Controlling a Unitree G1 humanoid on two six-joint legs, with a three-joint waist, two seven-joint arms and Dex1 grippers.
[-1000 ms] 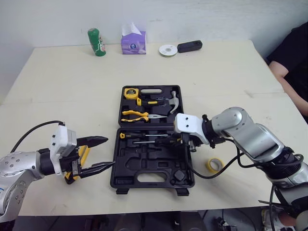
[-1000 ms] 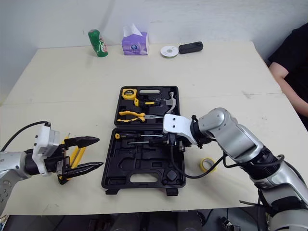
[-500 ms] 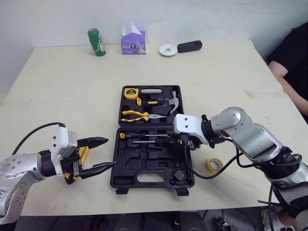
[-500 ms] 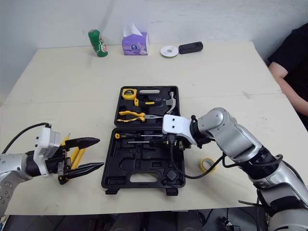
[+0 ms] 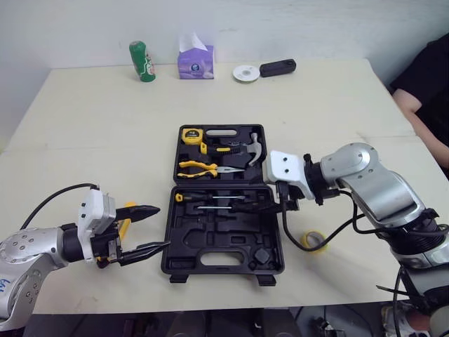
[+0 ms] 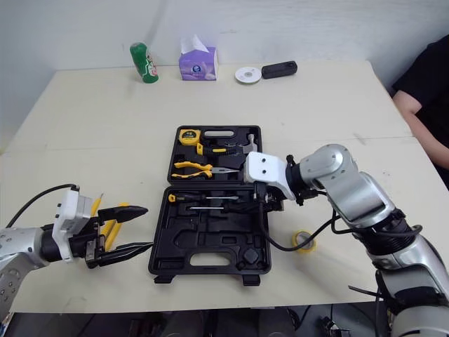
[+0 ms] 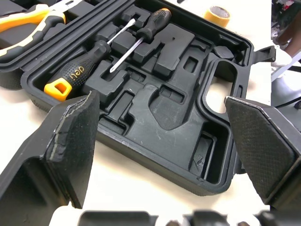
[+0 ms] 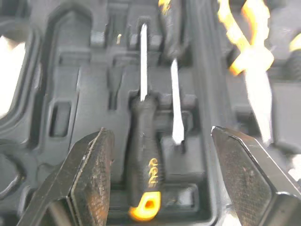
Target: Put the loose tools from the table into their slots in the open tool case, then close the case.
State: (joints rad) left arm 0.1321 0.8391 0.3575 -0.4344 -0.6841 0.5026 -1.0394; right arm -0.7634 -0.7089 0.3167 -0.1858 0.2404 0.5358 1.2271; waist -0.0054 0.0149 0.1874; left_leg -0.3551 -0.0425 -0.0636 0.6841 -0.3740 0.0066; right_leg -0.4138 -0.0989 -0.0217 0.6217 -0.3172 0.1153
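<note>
Right gripper has backed toward the tool case's right edge, jaws apart and empty, over the seated screwdrivers. Left gripper has edged nearer the case's left side, jaws apart and empty. A loose yellow-handled tool lies left of the case and a tape roll right of it, both unslotted.

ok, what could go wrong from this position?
The right gripper hovers open over the two seated screwdrivers; dropping lower could knock them from their slots. Its cable loops down beside the yellow tape roll and might drag it. The yellow tool sits back behind the fingertips of the open left gripper, so closing now would likely grab nothing.
</note>
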